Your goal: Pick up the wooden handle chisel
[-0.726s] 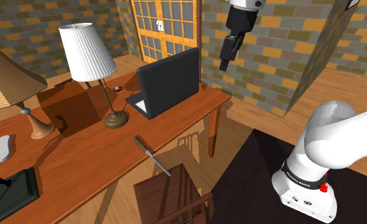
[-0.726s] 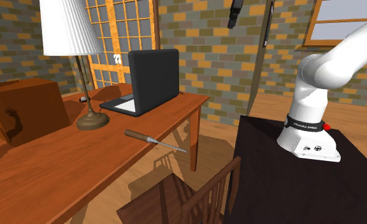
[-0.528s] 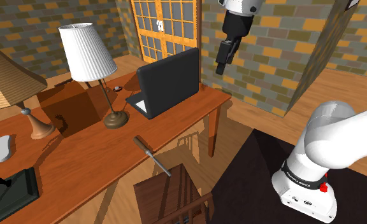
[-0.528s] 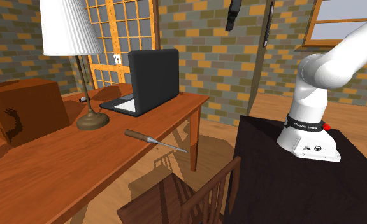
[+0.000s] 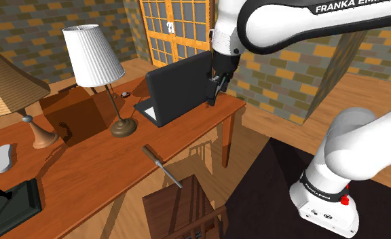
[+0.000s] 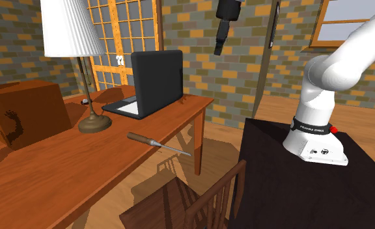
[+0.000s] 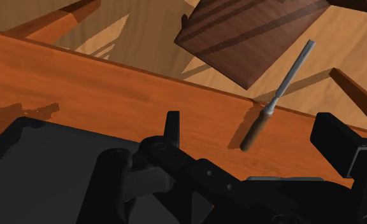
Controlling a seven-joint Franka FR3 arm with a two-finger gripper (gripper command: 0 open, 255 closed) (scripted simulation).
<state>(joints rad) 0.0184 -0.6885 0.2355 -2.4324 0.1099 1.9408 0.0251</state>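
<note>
The chisel (image 5: 161, 165) lies at the desk's (image 5: 92, 170) front edge, its blade overhanging. The gripper (image 5: 213, 98), fingers spread, hangs high near the laptop (image 5: 177, 85).

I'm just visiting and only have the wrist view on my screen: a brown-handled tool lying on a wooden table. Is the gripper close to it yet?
Observer: No. The second exterior view shows the gripper hanging high above the end of the table, well apart from the chisel.
Operator: Is anything else on that table?
Observer: An open dark laptop stands farther along it than the chisel.
Operator: And past the laptop?
Observer: Only the table's end; a lamp with a white shade stands to the left of the laptop, next to a brown box.
</note>
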